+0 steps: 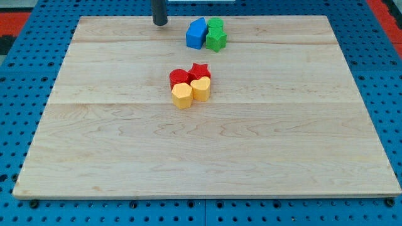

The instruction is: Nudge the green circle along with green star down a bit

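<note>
My tip (161,23), a plain rod with no jaws to release or clench, stands at the view's left of the blue block (196,34), so a careless push risks dragging it with the green circle (215,25) and green star (217,41).

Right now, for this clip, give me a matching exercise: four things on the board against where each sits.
Things:
1. my tip
2. blue block
3. green star
4. yellow blocks

Places:
A. board's middle, just below the red blocks
B. touching the blue block's right side
C. near the top edge, left of the blue block, apart from it
D. between tip and green blocks

Pairs: 1-C, 2-D, 3-B, 4-A
</note>
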Controlling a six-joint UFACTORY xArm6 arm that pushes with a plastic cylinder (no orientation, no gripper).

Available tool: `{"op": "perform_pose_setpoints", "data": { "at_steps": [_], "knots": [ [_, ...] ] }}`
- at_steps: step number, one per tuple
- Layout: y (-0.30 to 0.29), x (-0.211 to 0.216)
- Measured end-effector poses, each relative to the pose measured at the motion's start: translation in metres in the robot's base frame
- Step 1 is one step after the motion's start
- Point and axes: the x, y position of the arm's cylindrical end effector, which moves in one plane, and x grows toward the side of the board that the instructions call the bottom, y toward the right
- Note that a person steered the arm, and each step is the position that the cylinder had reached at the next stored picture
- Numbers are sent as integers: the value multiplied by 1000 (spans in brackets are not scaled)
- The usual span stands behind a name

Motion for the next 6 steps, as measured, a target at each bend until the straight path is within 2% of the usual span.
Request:
{"op": "perform_pose_setpoints", "data": {
  "at_steps": [1,2,3,4,6],
  "knots": [
    [0,-1],
    [24,-4],
    [79,-14],
    [110,-13],
    [111,9]
  ]
}}
